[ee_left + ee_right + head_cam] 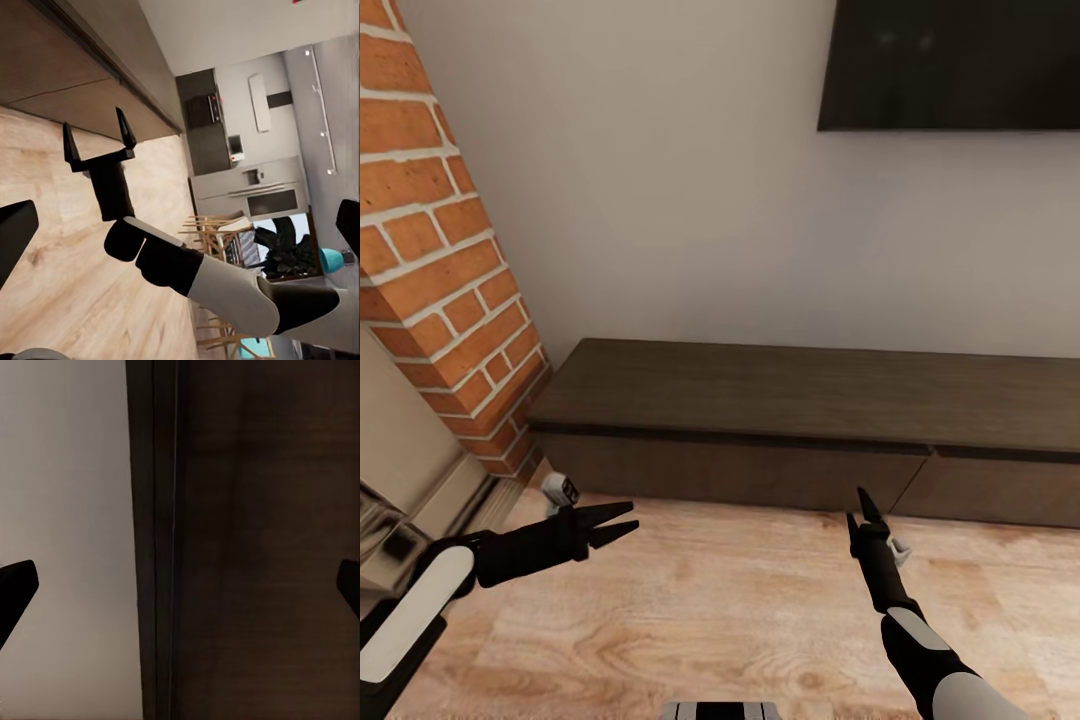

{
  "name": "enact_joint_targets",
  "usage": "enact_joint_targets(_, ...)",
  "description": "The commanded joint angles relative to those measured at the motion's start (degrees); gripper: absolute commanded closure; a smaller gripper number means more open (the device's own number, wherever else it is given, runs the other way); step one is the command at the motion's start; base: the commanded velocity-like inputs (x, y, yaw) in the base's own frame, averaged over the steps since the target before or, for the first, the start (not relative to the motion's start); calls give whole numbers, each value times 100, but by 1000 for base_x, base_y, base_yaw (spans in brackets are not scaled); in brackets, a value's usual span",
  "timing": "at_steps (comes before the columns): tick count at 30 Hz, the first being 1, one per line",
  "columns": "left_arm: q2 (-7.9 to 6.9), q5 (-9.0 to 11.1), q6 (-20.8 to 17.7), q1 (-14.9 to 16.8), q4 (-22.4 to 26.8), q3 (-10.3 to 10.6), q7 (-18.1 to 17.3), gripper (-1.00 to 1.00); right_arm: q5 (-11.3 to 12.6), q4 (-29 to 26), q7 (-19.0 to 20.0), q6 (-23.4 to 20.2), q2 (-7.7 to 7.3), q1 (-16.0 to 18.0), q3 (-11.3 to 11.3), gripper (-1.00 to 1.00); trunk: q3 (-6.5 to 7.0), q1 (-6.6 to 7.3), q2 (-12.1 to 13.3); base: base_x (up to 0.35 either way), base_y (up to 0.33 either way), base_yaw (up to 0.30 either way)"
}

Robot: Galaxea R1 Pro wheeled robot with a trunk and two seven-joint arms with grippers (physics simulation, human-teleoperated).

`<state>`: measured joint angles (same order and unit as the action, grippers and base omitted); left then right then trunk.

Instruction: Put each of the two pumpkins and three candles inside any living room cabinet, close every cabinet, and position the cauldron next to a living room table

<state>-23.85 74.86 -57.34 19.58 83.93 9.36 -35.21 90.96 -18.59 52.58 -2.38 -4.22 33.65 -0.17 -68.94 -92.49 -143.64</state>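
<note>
Cabinet (800, 400) lies dead ahead of you, its long axis running crosswise under the wall-mounted TV (950, 60), with both flat fronts shut along its near face. Your right gripper (863, 510) hangs just short of that face, fingers spread and holding nothing, pointing straight at the seam below the cabinet's top. Your left gripper (615, 525) sits farther back from the cabinet, aimed along it, fingers parted and empty too. So the right arm looks the nearer one for a pull, though how close its tips really are is hard to judge from here.
</note>
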Motion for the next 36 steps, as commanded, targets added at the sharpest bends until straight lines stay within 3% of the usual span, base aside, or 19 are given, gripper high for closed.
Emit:
enact_joint_targets(1, -6, 52, -15, 4, 2, 32, -21, -100, 25, 4, 50, -25, 0, 3, -1, -100, -27, -1, -3, 0, 0, 0)
enact_joint_targets(4, -19, 295, -14, 2, 21, 279, -17, -100, 26, 4, 141, -26, 0, 5, -1, -100, -94, -9, -7, 0, 0, 0)
enact_joint_targets(7, -22, 358, -16, 2, 32, 355, -14, -100, 23, 4, 166, -25, 0, 5, -1, -100, -160, -17, -11, 0, 0, 0)
enact_joint_targets(11, -23, 375, -15, 2, 35, 377, -8, -100, 21, -1, 210, -32, 0, 3, -1, -100, -249, -27, -17, 0, 0, 0)
enact_joint_targets(18, -23, 379, -14, 2, 43, 390, -5, -100, 19, -4, 320, -34, -6, 4, -1, -100, -249, -27, -17, 0, 0, 0)
enact_joint_targets(26, -23, 372, -14, 2, 35, 399, -4, -100, 18, -11, 712, -47, -13, 4, -1, -100, -249, -27, -17, 12, 0, 0)
enact_joint_targets(36, -17, 371, -14, 2, 34, 405, -4, -100, 1, -13, 925, -462, -18, 4, -1, -100, -249, -27, -17, 26, 0, 0)
